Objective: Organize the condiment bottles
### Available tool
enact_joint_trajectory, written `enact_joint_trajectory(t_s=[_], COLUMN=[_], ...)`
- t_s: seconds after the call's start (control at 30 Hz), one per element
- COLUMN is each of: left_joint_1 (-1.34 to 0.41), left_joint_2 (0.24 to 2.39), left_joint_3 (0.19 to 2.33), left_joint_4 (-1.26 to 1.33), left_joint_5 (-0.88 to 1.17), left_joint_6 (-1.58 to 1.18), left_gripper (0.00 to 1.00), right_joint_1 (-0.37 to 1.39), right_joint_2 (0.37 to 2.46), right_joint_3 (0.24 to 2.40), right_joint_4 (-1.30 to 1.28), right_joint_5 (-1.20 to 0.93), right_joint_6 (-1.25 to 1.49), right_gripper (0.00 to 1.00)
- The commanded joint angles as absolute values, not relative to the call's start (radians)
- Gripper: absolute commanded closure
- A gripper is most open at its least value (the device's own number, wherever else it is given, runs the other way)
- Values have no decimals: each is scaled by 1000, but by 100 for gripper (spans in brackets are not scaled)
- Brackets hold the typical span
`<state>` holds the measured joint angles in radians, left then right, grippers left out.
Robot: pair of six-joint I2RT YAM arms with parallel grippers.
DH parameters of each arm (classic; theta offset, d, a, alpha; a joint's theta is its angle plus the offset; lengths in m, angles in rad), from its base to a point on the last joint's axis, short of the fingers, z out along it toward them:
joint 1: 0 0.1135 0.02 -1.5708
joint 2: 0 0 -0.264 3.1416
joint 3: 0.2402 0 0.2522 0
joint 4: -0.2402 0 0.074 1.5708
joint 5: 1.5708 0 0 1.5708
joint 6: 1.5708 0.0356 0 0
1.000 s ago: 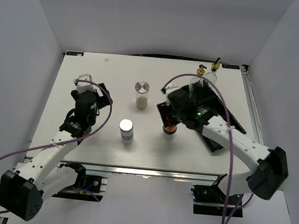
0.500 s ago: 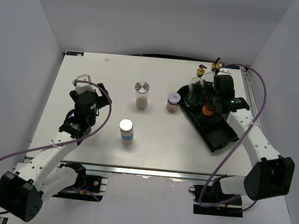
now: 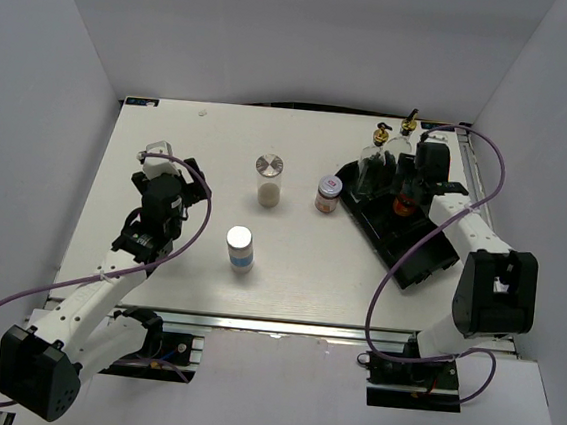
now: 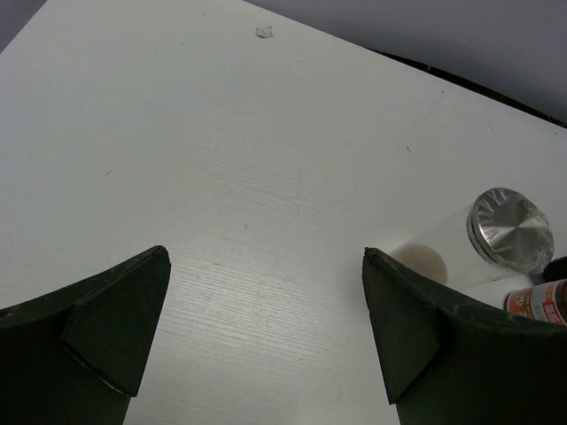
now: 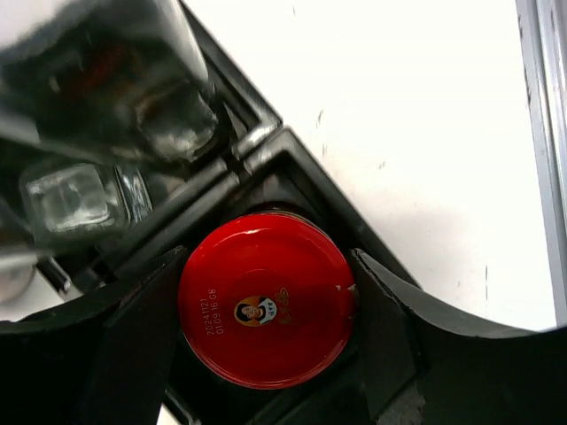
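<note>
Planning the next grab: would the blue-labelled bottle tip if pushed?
The blue-labelled bottle stands upright and taller than wide, so a high push probably tips it. Being round, it would likely roll once down.

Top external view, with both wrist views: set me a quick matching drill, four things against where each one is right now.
Things
1. red-lidded jar
2. blue-labelled bottle
3. small red-labelled jar
4. left tool

Places
A. open over the bare table, holding nothing
B. standing on the table, next to the black tray
C. in a compartment of the black tray, flanked by the right tool
D. standing on the table, the bottle nearest the arm bases

Pairs: 1-C, 2-D, 3-B, 4-A
</note>
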<state>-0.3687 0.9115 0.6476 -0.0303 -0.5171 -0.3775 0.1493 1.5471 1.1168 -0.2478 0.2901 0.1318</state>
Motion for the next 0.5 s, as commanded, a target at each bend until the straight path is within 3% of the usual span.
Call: enact_joint_trajectory(t_s=[0.0, 0.03, 0.13, 0.17, 0.37, 0.47], left_joint_1=[-370, -370, -370, -371, -370, -371], left_joint_2=[891, 891, 899, 897, 891, 896], left_joint_3=[644, 643, 647, 647, 644, 646], left_joint_4=[-23, -20, -25, -29, -26, -28], left_joint_5=[-522, -520, -517, -520, -517, -515], left_joint_6=[-370, -370, -367, -367, -367, -368], left_gripper=[2, 2, 2, 2, 2, 2], right_joint_1=[144, 144, 141, 141, 141, 141], right_joint_2=[1546, 1555, 1577, 1578, 1536, 1502], right_joint_3=[1120, 1123, 1137, 1140, 1155, 1167], right_joint_4=[-51, -51, -74, -89, -149, -184], right_joint_5=[316, 314, 319, 325, 321, 314], right_joint_6=[133, 133, 146, 152, 169, 161], right_gripper=[94, 89, 59, 42, 11, 11])
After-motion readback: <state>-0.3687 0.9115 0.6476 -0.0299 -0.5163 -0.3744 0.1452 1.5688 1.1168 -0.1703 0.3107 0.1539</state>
